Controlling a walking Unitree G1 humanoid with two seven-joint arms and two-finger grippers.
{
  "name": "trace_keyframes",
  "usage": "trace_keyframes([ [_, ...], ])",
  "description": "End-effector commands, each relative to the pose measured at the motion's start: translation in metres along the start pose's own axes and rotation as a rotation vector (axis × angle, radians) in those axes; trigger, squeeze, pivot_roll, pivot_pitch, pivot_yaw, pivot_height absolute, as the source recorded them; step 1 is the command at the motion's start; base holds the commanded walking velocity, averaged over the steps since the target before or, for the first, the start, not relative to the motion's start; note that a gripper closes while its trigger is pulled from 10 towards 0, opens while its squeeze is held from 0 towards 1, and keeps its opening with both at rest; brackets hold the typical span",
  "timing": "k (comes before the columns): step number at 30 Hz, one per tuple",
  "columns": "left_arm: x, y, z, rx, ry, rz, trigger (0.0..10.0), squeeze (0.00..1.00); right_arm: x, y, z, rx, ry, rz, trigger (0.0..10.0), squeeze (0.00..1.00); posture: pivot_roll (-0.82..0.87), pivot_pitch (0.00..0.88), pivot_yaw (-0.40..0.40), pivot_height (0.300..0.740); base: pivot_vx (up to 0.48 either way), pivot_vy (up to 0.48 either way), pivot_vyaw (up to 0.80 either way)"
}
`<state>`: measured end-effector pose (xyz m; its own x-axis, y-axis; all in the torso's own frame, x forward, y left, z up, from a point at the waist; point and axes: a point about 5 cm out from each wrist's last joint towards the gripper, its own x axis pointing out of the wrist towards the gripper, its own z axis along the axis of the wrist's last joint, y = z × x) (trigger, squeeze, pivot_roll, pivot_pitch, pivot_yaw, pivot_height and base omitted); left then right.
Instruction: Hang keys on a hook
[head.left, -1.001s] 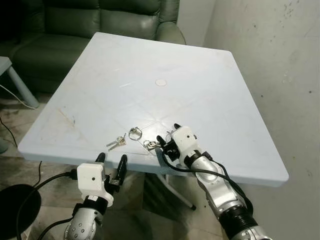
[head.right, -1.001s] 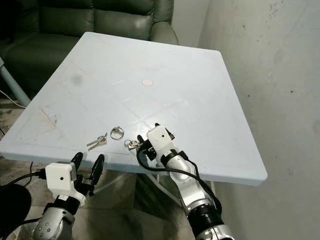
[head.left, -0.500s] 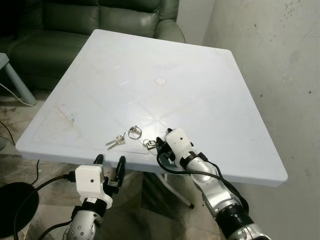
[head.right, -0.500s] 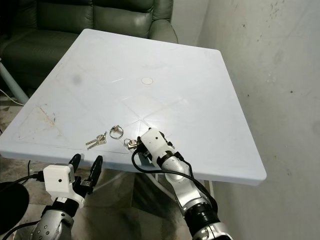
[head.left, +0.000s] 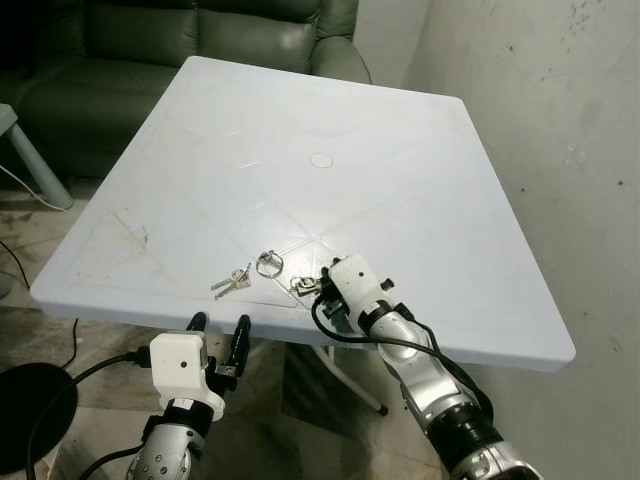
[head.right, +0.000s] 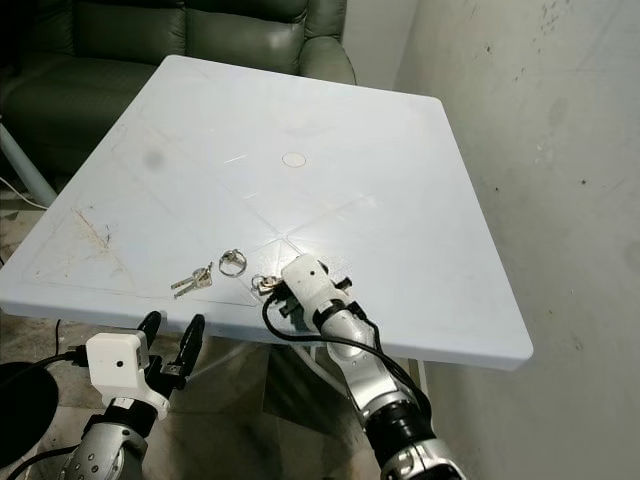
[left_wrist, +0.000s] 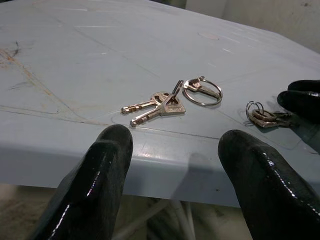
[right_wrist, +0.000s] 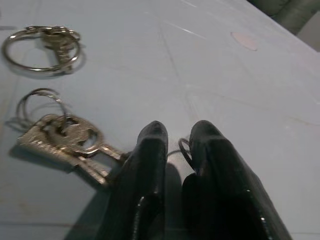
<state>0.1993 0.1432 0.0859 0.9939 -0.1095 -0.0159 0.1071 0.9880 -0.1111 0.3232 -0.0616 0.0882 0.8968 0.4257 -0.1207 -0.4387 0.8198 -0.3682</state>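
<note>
Three silver key bunches are lying on the pale blue plastic table (head.left: 400, 190); no hook is showing. Right gripper (right_wrist: 175, 137), fingers pressed together, is at a thin ring beside the nearest bunch. Left gripper (left_wrist: 175, 155) is waiting spread at six o'clock. Hanging is remaining.

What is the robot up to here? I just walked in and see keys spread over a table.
The robot stands at the near edge of a pale blue table with three small bunches of keys on it. Its right gripper rests on the tabletop, jaws nearly shut on a thin ring beside the nearest keys. A large key ring and a pair of keys lie untouched to the left. The left gripper hangs open below the table edge. No hook can be seen.
</note>
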Motion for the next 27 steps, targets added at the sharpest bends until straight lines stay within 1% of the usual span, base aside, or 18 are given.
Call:
trace_keyframes([
  [1,0.0,-0.003,0.003,0.001,-0.007,-0.006,10.0,0.0,0.001,-0.005,-0.002,-0.019,0.007,-0.038,10.0,0.0,0.01,0.119,-0.113,0.728,0.0,0.0,0.0],
  [6,0.0,-0.004,0.003,0.0,-0.005,-0.008,10.0,0.0,0.002,-0.007,-0.003,0.047,0.017,-0.044,10.0,0.0,0.01,0.118,-0.113,0.728,0.0,0.0,0.0],
  [7,0.0,-0.004,0.003,0.0,-0.005,-0.008,10.0,0.0,0.002,-0.008,-0.003,0.071,0.019,-0.046,10.0,0.07,0.01,0.118,-0.113,0.728,0.0,0.0,0.0],
  [8,0.0,-0.004,0.003,0.0,-0.004,-0.008,10.0,0.0,0.002,-0.009,-0.005,0.118,0.04,-0.053,10.0,1.0,0.01,0.118,-0.113,0.728,0.0,0.0,0.0],
  [10,0.0,-0.004,0.003,0.0,-0.005,-0.009,10.0,0.0,0.004,-0.012,-0.006,0.126,0.066,-0.066,10.0,1.0,0.01,0.119,-0.112,0.728,0.0,0.0,0.0],
  [12,0.0,-0.004,0.003,-0.001,-0.004,-0.008,10.0,0.0,0.004,-0.011,-0.006,0.12,0.056,-0.064,10.0,1.0,0.01,0.117,-0.111,0.728,0.0,0.0,0.0],
  [13,0.001,-0.004,0.003,-0.002,-0.004,-0.008,10.0,0.0,0.004,-0.012,-0.006,0.087,0.07,-0.068,10.0,1.0,0.01,0.118,-0.112,0.728,0.0,0.0,0.0],
  [14,0.001,-0.004,0.003,-0.001,-0.003,-0.008,10.0,0.0,0.005,-0.011,-0.005,0.08,0.067,-0.066,10.0,0.25,0.01,0.118,-0.111,0.728,0.0,0.0,0.0],
  [15,0.001,-0.004,0.003,-0.001,-0.003,-0.009,10.0,0.0,0.005,-0.011,-0.005,0.077,0.063,-0.064,10.0,0.25,0.0,0.119,-0.111,0.728,0.0,0.0,0.0],
  [16,0.001,-0.005,0.003,-0.002,-0.003,-0.009,10.0,0.0,0.005,-0.01,-0.005,0.078,0.061,-0.064,10.0,0.0,0.0,0.119,-0.111,0.728,0.0,0.0,0.0],
  [18,0.001,-0.005,0.003,-0.002,-0.003,-0.008,10.0,0.0,0.005,-0.01,-0.004,0.081,0.054,-0.064,10.0,0.0,0.01,0.118,-0.111,0.728,0.0,0.0,0.0],
  [20,0.001,-0.005,0.003,-0.001,-0.004,-0.008,10.0,0.0,0.004,-0.01,-0.004,0.084,0.045,-0.067,9.3,0.0,0.01,0.118,-0.111,0.728,0.0,0.0,0.0],
  [21,0.001,-0.005,0.003,-0.001,-0.003,-0.007,10.0,0.0,0.005,-0.01,-0.004,0.084,0.047,-0.069,9.3,0.0,0.01,0.119,-0.111,0.728,0.0,0.0,0.0],
  [22,0.001,-0.005,0.003,-0.001,-0.003,-0.007,10.0,0.0,0.004,-0.011,-0.003,0.083,0.046,-0.073,8.2,0.0,0.0,0.118,-0.11,0.728,0.0,0.0,0.0],
  [23,0.001,-0.005,0.003,-0.001,-0.003,-0.007,10.0,0.0,0.004,-0.011,-0.003,0.085,0.036,-0.077,7.5,0.0,0.0,0.118,-0.11,0.728,0.0,0.0,0.0],
  [25,0.001,-0.005,0.002,-0.001,-0.002,-0.007,10.0,0.0,0.004,-0.013,-0.003,0.094,0.032,-0.079,7.2,0.0,0.01,0.119,-0.11,0.728,0.0,0.0,0.0],
  [26,0.001,-0.005,0.002,-0.002,-0.002,-0.008,10.0,0.0,0.003,-0.015,-0.001,0.103,0.004,-0.095,3.6,0.0,0.0,0.118,-0.11,0.728,0.0,0.0,0.0],
  [27,0.001,-0.005,0.002,-0.002,-0.002,-0.008,10.0,0.0,0.003,-0.015,-0.001,0.103,0.004,-0.095,3.6,0.0,0.0,0.118,-0.11,0.728,0.0,0.0,0.0],
])
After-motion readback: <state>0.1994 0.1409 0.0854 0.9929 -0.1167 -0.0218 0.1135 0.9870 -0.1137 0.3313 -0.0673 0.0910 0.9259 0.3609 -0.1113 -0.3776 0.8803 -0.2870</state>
